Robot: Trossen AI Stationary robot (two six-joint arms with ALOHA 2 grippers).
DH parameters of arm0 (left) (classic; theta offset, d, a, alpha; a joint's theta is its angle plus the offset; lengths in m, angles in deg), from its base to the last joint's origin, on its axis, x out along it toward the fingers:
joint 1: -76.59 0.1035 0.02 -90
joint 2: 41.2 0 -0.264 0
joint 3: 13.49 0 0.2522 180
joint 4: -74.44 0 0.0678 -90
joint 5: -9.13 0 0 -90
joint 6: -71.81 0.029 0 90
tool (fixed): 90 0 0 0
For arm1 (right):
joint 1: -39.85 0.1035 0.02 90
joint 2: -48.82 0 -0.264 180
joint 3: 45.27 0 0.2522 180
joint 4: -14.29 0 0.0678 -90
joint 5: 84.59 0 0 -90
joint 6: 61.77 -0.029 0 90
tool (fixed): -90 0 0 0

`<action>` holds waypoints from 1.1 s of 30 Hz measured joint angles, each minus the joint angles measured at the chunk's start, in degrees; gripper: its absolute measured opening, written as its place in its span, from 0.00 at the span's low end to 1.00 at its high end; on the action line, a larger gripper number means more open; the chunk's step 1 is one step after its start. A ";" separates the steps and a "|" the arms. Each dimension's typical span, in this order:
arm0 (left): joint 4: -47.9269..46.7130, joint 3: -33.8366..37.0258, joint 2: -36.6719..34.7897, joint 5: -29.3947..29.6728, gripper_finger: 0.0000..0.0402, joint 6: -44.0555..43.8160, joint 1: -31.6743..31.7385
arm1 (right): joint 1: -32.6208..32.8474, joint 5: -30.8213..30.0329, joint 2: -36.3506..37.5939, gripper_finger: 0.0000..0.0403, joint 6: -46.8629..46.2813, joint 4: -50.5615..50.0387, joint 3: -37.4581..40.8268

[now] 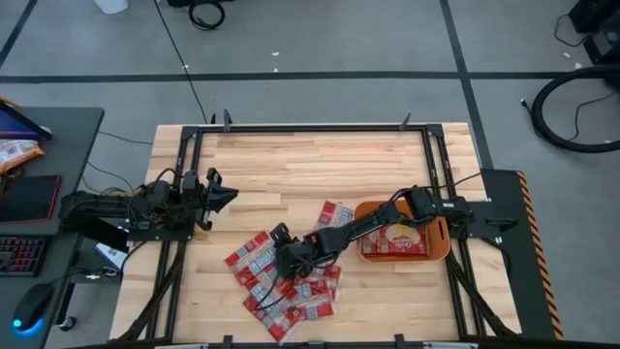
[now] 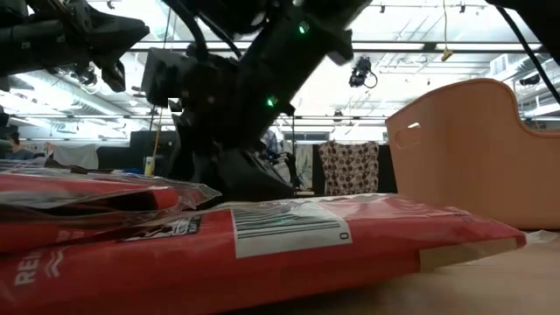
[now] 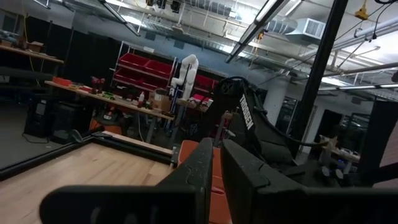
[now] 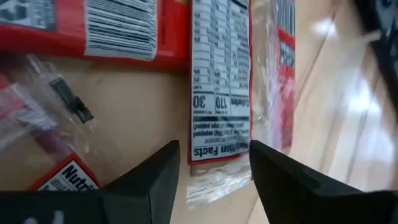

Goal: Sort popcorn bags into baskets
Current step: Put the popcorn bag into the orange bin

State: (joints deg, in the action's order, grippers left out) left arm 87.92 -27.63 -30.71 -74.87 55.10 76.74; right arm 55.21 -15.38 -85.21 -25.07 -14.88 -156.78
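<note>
- High view: the right gripper point(image 1: 282, 254) hangs low over the pile of popcorn bags point(image 1: 283, 279), which lies on the bench point(image 1: 320, 165) just beside the orange basket point(image 1: 438, 254); this looks like the reach for a pick.
- Right wrist view: its fingers point(image 4: 146, 183) stand spread, holding nothing, with a packet end point(image 4: 219, 93) between them.
- Next, I judge: lower, then close on that glossy, crinkly, flat packet.
- Basket: smooth plastic, rounded corners, some packets inside.
- Left gripper point(image 1: 226, 197) waits well apart from the basket, fingers nearly together, grasping nothing.

Red popcorn bags point(image 1: 281, 281) with white labels; orange tub point(image 1: 438, 254); pale wood table point(image 1: 320, 165).
</note>
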 joint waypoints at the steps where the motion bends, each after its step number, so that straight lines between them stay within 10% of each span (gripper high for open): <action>1: 0.00 0.00 -0.01 0.00 0.09 -0.02 0.01 | 0.00 0.04 0.12 0.48 1.54 0.99 0.49; 15: -0.02 0.00 -0.01 0.00 0.09 0.85 0.01 | -0.09 0.78 0.19 0.04 4.02 3.30 2.35; 33: -0.07 0.00 -0.01 -0.02 0.09 0.84 0.01 | 2.60 -8.09 10.53 0.03 -6.35 -10.21 -0.57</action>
State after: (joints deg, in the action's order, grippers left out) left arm 87.85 -27.63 -30.72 -74.89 55.94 76.75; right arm 57.81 -23.47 -74.68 -31.42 -25.08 -157.35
